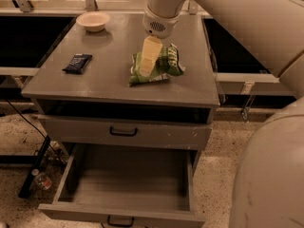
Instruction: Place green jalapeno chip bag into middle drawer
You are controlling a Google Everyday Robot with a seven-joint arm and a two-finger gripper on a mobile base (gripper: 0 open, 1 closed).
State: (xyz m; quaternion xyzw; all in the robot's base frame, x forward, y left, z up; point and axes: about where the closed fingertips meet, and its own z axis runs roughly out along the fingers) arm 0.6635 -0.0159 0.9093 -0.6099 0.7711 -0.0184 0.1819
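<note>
The gripper [146, 71] hovers over the green jalapeno chip bag [167, 63]. Below the bag the middle drawer [128, 182] stands open, its floor bare. Well left of the bag lie a dark packet [77, 63] and a bowl [93, 21].

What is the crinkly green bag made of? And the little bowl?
The green jalapeno chip bag, right under the gripper on the cabinet top, looks like thin plastic film: it is crinkled with a slight sheen. The bowl looks smooth and pale, maybe ceramic or plastic; I cannot tell which.
</note>
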